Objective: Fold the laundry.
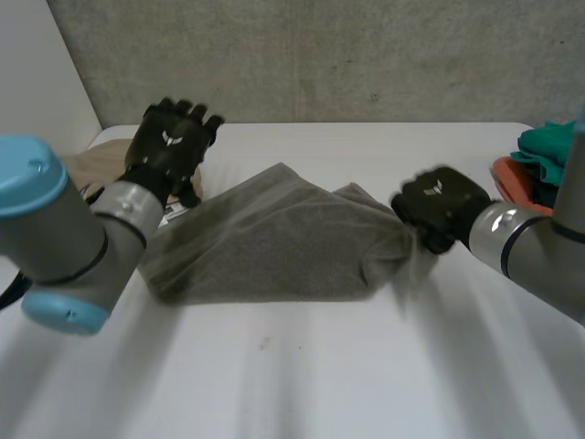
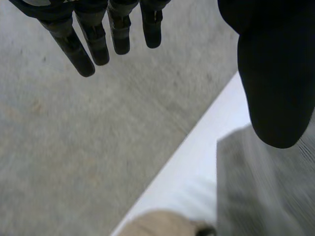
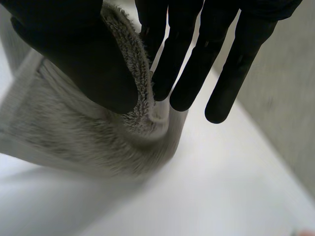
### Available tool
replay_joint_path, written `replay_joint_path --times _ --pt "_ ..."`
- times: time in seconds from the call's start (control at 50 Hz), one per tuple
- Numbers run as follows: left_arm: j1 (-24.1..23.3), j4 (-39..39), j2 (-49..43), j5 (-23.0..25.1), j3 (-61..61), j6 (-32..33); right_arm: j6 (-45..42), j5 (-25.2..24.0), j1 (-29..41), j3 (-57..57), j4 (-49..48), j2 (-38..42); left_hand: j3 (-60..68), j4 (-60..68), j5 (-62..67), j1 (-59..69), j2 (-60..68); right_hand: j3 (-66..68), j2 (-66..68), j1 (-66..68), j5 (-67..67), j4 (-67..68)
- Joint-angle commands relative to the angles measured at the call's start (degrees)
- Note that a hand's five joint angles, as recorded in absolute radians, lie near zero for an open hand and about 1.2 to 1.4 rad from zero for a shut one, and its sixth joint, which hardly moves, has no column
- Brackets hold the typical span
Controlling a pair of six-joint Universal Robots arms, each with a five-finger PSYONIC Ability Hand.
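Nearest, the white table [image 1: 302,375] is bare along its front, prob. to leave room for the fold. Further in, the grey terry towel [image 1: 274,238] is spread across the table's middle, bunched, w/ one flap thrown over the rest, so the fold is judged started but not squared.

The towel's right end is taken by the right hand [image 1: 439,208]. In the right wrist view the hem is clamped between thumb and straight fingers, a grip suited to lifting or dragging that end w/o crushing it.

The left hand [image 1: 169,146] is held raised over the towel's far left corner, fingers straight and spread, nothing gripped. It is likely poised to pin or take that corner. The thumb doesn't touch the cloth.

Just beside the left hand a beige cloth [image 1: 96,165] is lying at the table's left edge. At the far right a teal cloth [image 1: 548,151] is piled on an orange cloth [image 1: 512,178], apparently kept out of the work area. Behind everything a grey concrete wall [image 1: 347,55] is seen.
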Motion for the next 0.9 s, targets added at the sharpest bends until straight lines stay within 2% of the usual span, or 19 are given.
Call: replay_joint_path --times 0.02,0.08,0.16,0.22,0.34,0.4,0.42,0.44,0.48,0.56,0.66,0.74,0.82,0.9 --pt "-2.4 -8.1 -8.3 4.4 15.9 0.2 1.2 -8.1 6.1 -3.3 -0.6 -9.4 -3.1 -2.7 -3.1 -2.0 -3.3 11.9 12.6 15.9 14.5 11.4" --pt "-4.0 -14.3 -12.7 5.7 23.4 -0.1 3.3 -9.6 7.3 -4.8 -0.8 -11.4 -3.1 -2.7 -3.1 -2.0 -3.3 11.9 12.6 15.9 14.5 11.4" --pt "-7.7 -26.7 -22.1 9.3 34.9 -1.5 7.9 -12.1 10.0 -7.9 -2.6 -12.2 -3.1 -2.7 -3.1 -2.0 -3.3 11.9 12.6 15.9 14.5 11.4" --pt "-9.5 -31.5 -26.6 12.0 37.4 -2.0 9.4 -12.6 10.8 -9.0 -3.0 -12.2 -3.1 -2.7 -3.1 -2.0 -3.3 11.9 12.6 15.9 14.5 11.4" --pt "-12.4 -32.7 -31.7 17.1 40.5 -2.9 12.4 -13.1 12.4 -9.7 -3.9 -12.7 -0.3 0.1 -0.3 0.8 -0.5 11.9 12.6 15.9 14.5 11.4" --pt "-13.0 -32.7 -32.4 18.3 41.4 -4.3 13.5 -13.4 12.4 -10.0 -4.8 -12.3 22.1 22.5 22.0 23.2 21.9 11.9 12.6 15.9 14.5 11.4" --pt "-13.1 -32.6 -32.5 18.5 41.9 -5.6 14.0 -13.4 12.2 -10.2 -5.2 -12.1 49.5 49.9 49.4 50.6 49.3 11.9 12.6 15.9 14.5 11.4" --pt "-13.1 -32.3 -32.5 18.6 42.2 -6.4 14.2 -13.2 12.1 -10.3 -5.5 -11.8 65.4 65.8 65.4 66.5 65.2 11.9 12.6 15.9 14.5 11.4" --pt "-12.9 -31.4 -32.5 18.1 43.0 -8.2 14.3 -13.1 11.5 -10.6 -6.0 -11.1 66.9 67.3 66.9 68.0 66.7 11.9 12.6 15.9 14.5 11.4" --pt "-10.2 -27.7 -31.5 14.3 45.3 -13.7 14.3 -13.0 9.1 -11.4 -6.5 -8.7 66.9 67.3 66.9 68.0 66.7 11.9 12.6 15.9 14.5 11.4" --pt "-6.0 -20.5 -25.4 6.1 46.1 -18.6 13.2 -11.6 6.1 -14.2 -7.1 -4.4 66.9 67.3 66.9 68.0 66.7 11.9 12.6 15.9 14.5 11.4" --pt "-3.9 -13.7 -18.9 2.7 45.1 -19.0 11.0 -9.1 4.4 -19.6 -8.1 0.2 66.9 67.3 66.9 68.0 66.7 11.9 12.6 15.9 14.5 11.4" --pt "-2.8 -9.7 -12.3 1.6 42.7 -18.7 8.1 -7.3 2.9 -26.3 -9.2 5.7 66.9 67.3 66.9 68.0 66.7 11.9 12.6 15.9 14.5 11.4" --pt "-2.3 -9.4 -6.9 0.9 36.9 -18.6 5.5 -8.7 2.3 -30.1 -12.2 10.4 66.9 67.3 66.9 68.0 66.7 11.9 12.6 15.9 14.5 11.4"
